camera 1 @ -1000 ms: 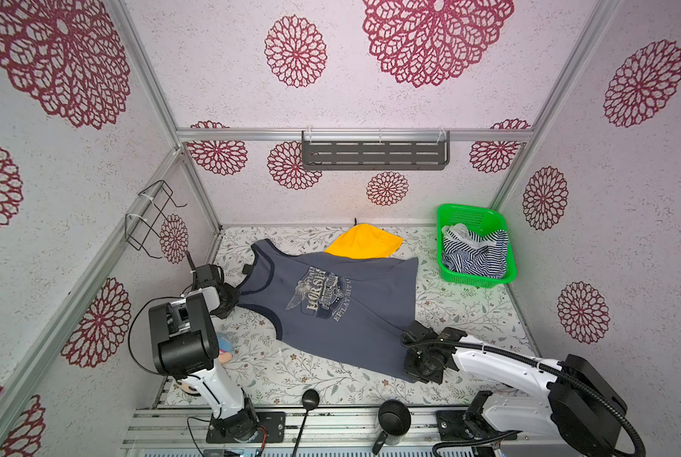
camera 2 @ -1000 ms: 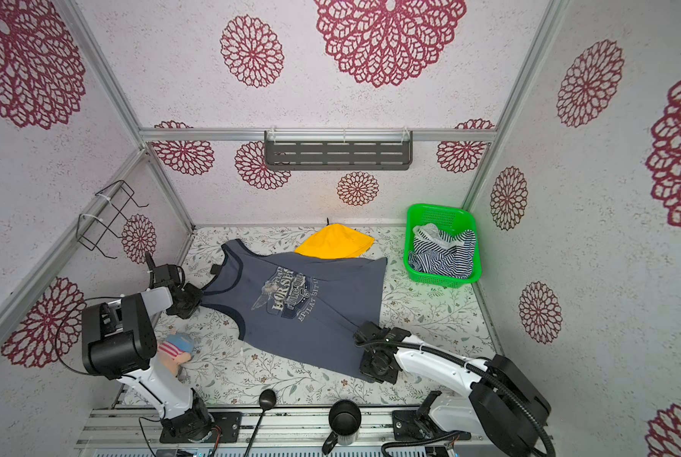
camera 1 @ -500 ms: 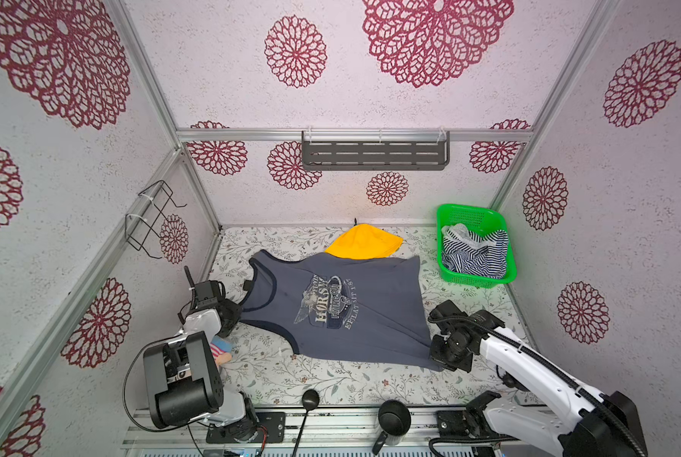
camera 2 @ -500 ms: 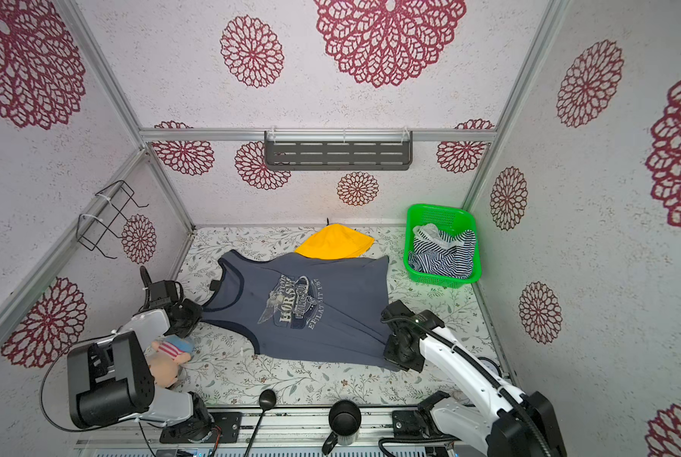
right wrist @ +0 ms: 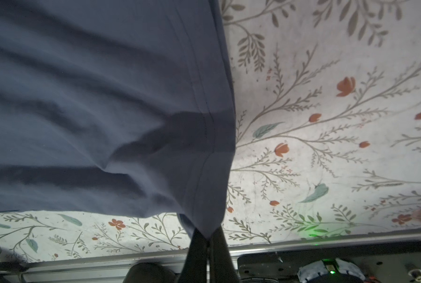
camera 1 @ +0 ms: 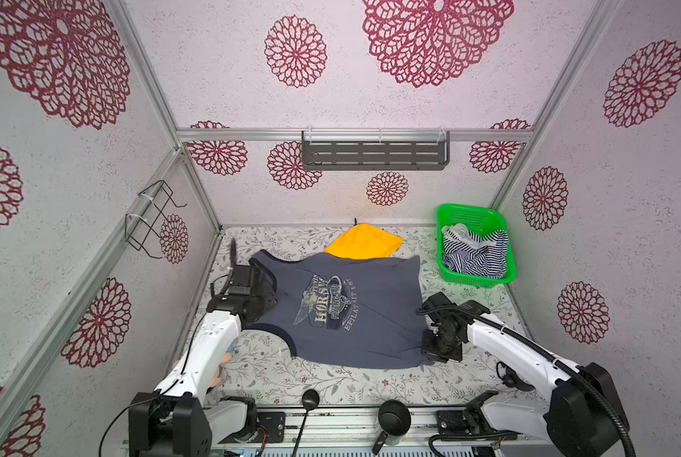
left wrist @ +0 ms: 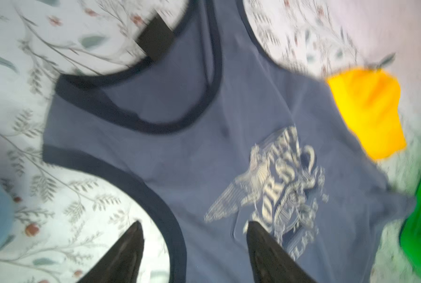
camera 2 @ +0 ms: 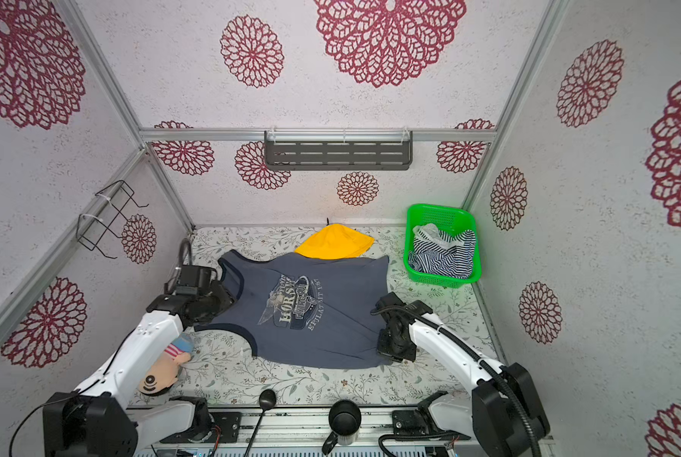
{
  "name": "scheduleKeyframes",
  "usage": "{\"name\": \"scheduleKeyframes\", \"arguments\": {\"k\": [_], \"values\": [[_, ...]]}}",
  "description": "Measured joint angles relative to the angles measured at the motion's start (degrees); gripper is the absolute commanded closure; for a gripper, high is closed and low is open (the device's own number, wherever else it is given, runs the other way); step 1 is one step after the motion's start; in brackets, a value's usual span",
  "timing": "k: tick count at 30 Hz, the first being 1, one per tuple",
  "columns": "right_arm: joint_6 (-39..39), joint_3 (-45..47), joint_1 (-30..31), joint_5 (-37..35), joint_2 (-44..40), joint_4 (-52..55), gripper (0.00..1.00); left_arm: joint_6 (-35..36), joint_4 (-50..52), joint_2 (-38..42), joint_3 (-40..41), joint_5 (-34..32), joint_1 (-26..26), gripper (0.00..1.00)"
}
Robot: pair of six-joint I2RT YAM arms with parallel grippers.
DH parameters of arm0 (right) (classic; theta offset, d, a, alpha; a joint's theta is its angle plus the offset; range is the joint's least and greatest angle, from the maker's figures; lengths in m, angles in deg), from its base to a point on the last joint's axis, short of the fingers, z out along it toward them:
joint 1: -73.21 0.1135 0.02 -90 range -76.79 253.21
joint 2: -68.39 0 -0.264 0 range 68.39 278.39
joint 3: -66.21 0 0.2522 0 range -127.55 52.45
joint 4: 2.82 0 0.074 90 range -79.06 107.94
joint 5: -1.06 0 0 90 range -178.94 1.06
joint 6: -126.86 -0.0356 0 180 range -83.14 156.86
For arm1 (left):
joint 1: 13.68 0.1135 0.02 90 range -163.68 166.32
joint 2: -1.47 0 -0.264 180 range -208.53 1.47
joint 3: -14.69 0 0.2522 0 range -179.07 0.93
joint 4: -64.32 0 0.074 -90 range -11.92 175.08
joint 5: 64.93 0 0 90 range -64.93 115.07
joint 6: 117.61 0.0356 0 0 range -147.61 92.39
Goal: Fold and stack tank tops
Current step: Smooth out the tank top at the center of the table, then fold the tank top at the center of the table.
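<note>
Booth walls white with red rosettes; floral table cover (camera 1: 331,380) below.

Changes first. A second ago the grey-blue tank top (camera 1: 370,316) lay slanted, hem trailing toward 5 o'clock. It now sits squarer at table centre, neckline to 9 o'clock, hem to 3 o'clock. Back then the left gripper (left wrist: 193,224) was pinched on the shoulder strap out at 9 o'clock. Now its jaws stand apart with nothing between them, hovering over the near armhole; wrist view is blurred. Its arm has swung in over the strap end. Grip of the right gripper (right wrist: 208,236) is unchanged: clamped on the hem's near corner, at 4 o'clock of the top, cloth puckering up into the fingers.

Top itself: face up, unfolded, mostly flat. Navy trim rings the neck and both armholes. Pale winged chest print, lettering running sideways. Soft ripples near the pinched corner. Far edge touches the yellow hat (camera 1: 364,241) at 12 o'clock.

Elsewhere: striped tank top (camera 1: 473,257) crumpled in the green basket (camera 1: 469,211) at 2 o'clock, well apart. Plush doll (camera 2: 160,372) at 8 o'clock, beneath the left arm.
</note>
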Motion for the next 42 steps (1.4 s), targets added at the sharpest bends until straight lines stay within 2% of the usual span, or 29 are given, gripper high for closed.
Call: {"name": "scheduleKeyframes", "arguments": {"k": [2, 4, 6, 8, 12, 21, 26, 31, 32, 34, 36, 42], "values": [[1.33, -0.57, -0.74, 0.26, 1.75, -0.50, 1.00, -2.80, 4.35, 2.34, 2.49, 0.00, -6.45, 0.56], [2.67, -1.46, -1.18, 0.26, 3.50, -0.79, 1.00, -6.54, 7.74, 5.33, 5.60, 0.04, -10.51, 0.57], [3.72, -2.25, -1.60, 0.24, 4.76, -1.22, 1.00, -10.45, 10.08, 8.55, 8.55, 0.09, -14.16, 0.53], [4.66, -2.78, -2.03, 0.24, 5.33, -1.88, 1.00, -14.86, 10.29, 10.80, 11.56, 0.15, -18.14, 0.40], [5.25, -2.95, -2.32, 0.24, 5.40, -2.29, 1.00, -21.88, 6.01, 9.86, 17.29, 0.83, -22.64, 0.38], [5.25, -2.93, -2.32, 0.17, 4.00, -2.03, 1.00, -25.46, -3.89, 6.05, 19.80, -1.33, -21.70, 0.46], [5.20, -2.38, -2.32, 0.15, 2.80, -1.95, 1.00, -25.09, -7.82, 3.02, 19.98, -1.31, -20.65, 0.63], [5.18, -2.01, -2.34, 0.07, 2.62, -1.75, 1.00, -25.16, -10.14, 0.44, 21.00, -1.16, -20.57, 0.64], [5.16, -2.01, -2.34, 0.07, 2.58, -1.77, 1.00, -25.18, -10.25, 0.13, 21.07, -1.14, -20.57, 0.68], [5.16, -1.99, -2.34, 0.09, 2.25, -1.77, 1.00, -25.29, -10.73, -0.39, 21.07, -1.20, -20.57, 0.87], [5.16, -1.95, -2.34, 0.09, 2.05, -1.77, 1.00, -25.03, -10.64, -0.57, 21.03, -1.22, -20.52, 1.00], [5.09, -0.04, -2.38, 0.33, 1.25, -1.11, 1.00, -25.03, -6.93, 2.21, 20.68, -2.01, -20.81, 1.00]]}}
